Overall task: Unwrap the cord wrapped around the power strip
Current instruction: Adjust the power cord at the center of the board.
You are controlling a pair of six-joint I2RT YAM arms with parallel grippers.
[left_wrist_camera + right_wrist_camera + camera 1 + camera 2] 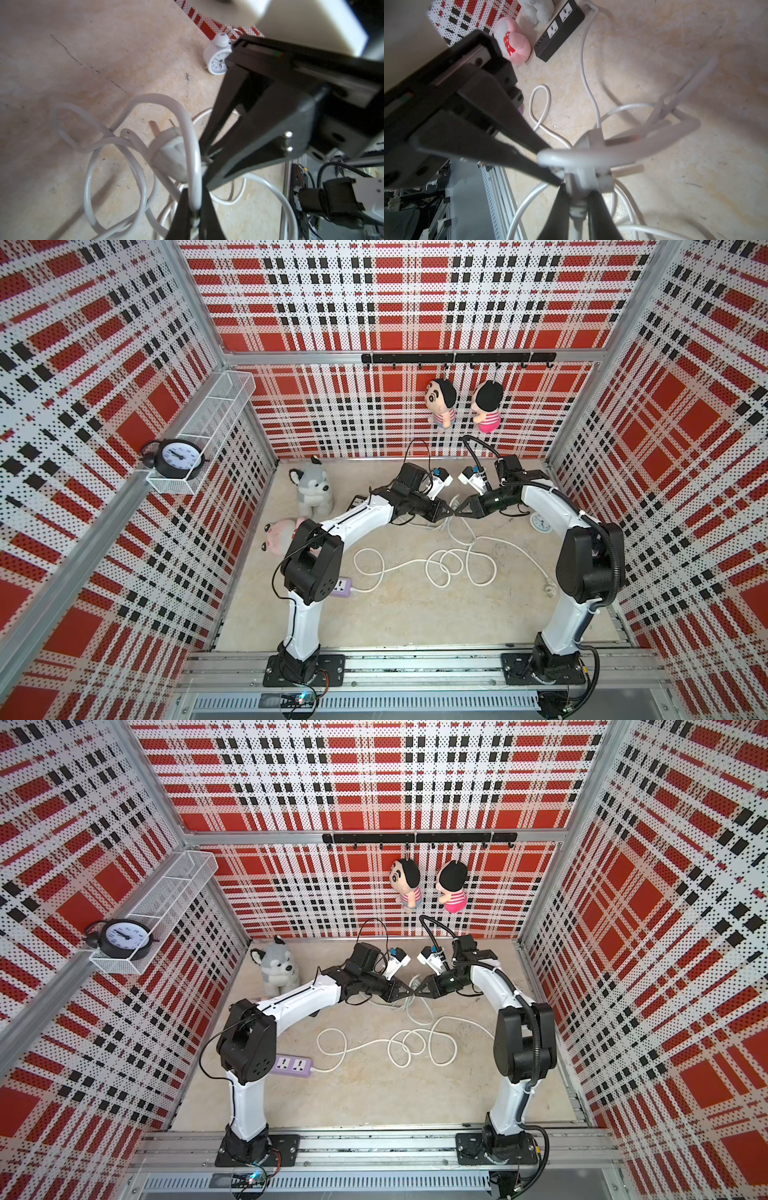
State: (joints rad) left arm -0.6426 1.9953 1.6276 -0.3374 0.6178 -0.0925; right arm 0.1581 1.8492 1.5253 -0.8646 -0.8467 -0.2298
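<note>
You've got two arms here, left arm [361, 516] and right arm [552, 510], white shells with black joint housings. Black bolted base plates [334, 668] sit at six o'clock. Ribbed black conduit [559, 497] hugs your right arm; thin black cable [274, 576] loops off your left. White wrist cameras [441, 480], each with a blue connector. Your right gripper [458, 513]: black, tapered, two silver screws [288, 141].

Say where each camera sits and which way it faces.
Both top views: high above the arm bases, looking down at the floor; left arm and right arm whole.
Left wrist: looks along its own jaws, shut on the white cord; right jaws opposite.
Right wrist: looks along its own jaws, shut on the plug; left jaws opposite.
Shared: both wrist views show the plug.
</note>
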